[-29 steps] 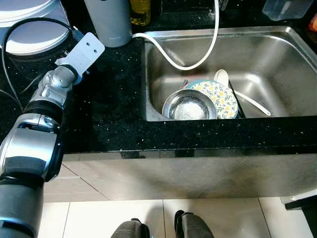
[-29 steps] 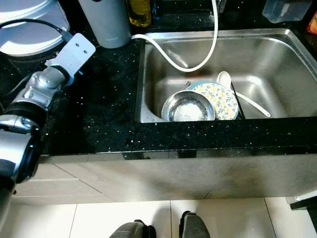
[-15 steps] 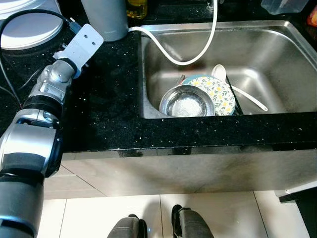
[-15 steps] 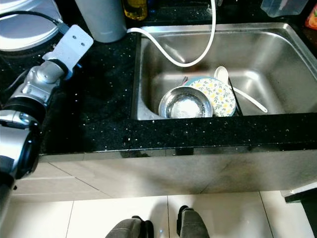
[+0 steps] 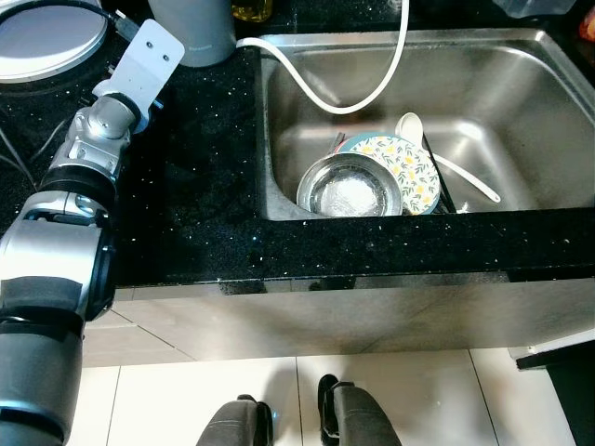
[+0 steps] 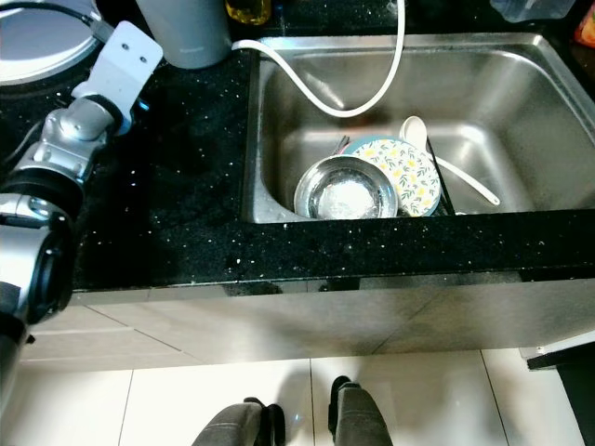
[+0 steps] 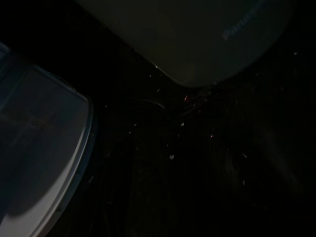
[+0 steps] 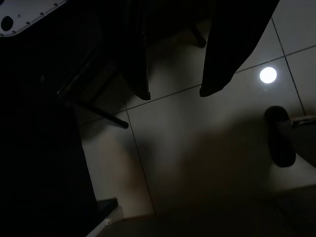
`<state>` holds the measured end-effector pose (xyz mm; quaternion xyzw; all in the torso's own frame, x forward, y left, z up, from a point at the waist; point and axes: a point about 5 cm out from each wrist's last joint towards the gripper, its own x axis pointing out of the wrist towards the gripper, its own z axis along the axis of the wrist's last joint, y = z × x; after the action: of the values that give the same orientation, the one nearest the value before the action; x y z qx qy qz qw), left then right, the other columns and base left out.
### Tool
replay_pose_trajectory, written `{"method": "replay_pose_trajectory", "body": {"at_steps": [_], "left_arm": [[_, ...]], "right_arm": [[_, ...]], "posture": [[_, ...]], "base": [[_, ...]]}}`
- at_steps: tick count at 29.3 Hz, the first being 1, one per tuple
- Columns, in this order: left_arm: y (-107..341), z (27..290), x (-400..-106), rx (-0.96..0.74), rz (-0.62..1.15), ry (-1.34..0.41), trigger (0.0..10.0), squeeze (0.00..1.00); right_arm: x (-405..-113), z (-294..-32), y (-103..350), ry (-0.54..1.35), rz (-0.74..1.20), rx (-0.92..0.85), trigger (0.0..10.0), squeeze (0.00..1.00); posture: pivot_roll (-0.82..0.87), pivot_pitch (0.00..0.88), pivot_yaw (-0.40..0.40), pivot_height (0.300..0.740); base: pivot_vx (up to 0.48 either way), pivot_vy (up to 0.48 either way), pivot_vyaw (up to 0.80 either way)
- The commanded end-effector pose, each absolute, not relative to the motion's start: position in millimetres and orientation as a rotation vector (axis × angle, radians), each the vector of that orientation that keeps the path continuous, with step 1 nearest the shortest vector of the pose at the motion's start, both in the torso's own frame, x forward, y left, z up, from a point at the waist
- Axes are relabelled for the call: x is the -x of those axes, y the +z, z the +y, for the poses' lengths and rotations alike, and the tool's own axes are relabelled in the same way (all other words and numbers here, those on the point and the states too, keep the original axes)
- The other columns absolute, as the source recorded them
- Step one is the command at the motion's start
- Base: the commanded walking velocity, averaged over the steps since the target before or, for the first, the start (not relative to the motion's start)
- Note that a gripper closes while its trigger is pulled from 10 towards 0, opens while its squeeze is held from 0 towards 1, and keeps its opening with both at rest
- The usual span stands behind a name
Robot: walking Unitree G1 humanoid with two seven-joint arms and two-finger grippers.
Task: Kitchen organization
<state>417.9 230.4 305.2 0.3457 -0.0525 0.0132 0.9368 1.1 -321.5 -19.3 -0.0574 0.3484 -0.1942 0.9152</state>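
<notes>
Seemingly wet steel bowl [image 5: 350,193], flowered plate [image 5: 402,171].

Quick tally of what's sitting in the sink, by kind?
Steel bowl: 1
Floral plate: 1
White spoon: 1
White hose: 1
Other utensils: at least 2
Total: at least 6

Bowl [image 5: 349,190] and plate [image 5: 402,169] in sink [image 5: 521,93]
</notes>
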Motion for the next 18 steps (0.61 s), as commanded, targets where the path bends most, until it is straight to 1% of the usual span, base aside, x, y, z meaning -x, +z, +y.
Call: {"method": "replay_pose_trajectory", "body": {"at_steps": [1, 8, 13, 14, 15, 16, 17, 18], "left_arm": [[290, 231, -419, -0.693, -0.033, 0.005, 10.0, 0.0], [289, 227, -419, -0.689, -0.032, -0.003, 10.0, 0.0], [289, 230, -419, -0.687, -0.024, 0.007, 9.9, 0.0], [288, 230, -419, -0.684, -0.022, 0.009, 8.4, 0.0], [288, 230, -419, -0.681, -0.021, 0.009, 8.4, 0.0], [287, 230, -419, -0.681, -0.018, 0.01, 3.4, 0.0], [287, 230, -419, -0.681, -0.018, 0.01, 3.4, 0.0], [286, 230, -419, -0.676, -0.016, 0.012, 0.0, 0.0]], "right_arm": [[12, -322, -19, -0.436, 0.749, 0.101, 10.0, 0.0], [25, -320, -14, -0.476, 0.746, 0.096, 10.0, 0.0], [52, -318, -5, -0.53, 0.767, 0.095, 10.0, 0.0], [55, -317, -5, -0.535, 0.772, 0.096, 10.0, 0.0], [56, -317, -4, -0.538, 0.775, 0.096, 10.0, 0.0], [58, -317, -3, -0.541, 0.779, 0.097, 10.0, 0.0], [58, -317, -3, -0.541, 0.779, 0.097, 10.0, 0.0], [60, -317, -2, -0.543, 0.782, 0.097, 10.0, 0.0]], "posture": [[-0.29, 0.323, 0.02, 0.74], [-0.34, 0.342, 0.045, 0.74], [-0.37, 0.361, 0.058, 0.74], [-0.37, 0.363, 0.058, 0.74], [-0.37, 0.363, 0.058, 0.74], [-0.38, 0.368, 0.056, 0.74], [-0.38, 0.368, 0.056, 0.74], [-0.38, 0.371, 0.051, 0.74]], "base": [[0.0, 0.0, 0.0], [0.0, 0.0, 0.0], [0.0, 0.0, 0.0], [0.0, 0.0, 0.0], [0.0, 0.0, 0.0], [0.0, 0.0, 0.0], [0.0, 0.0, 0.0], [0.0, 0.0, 0.0]]}}
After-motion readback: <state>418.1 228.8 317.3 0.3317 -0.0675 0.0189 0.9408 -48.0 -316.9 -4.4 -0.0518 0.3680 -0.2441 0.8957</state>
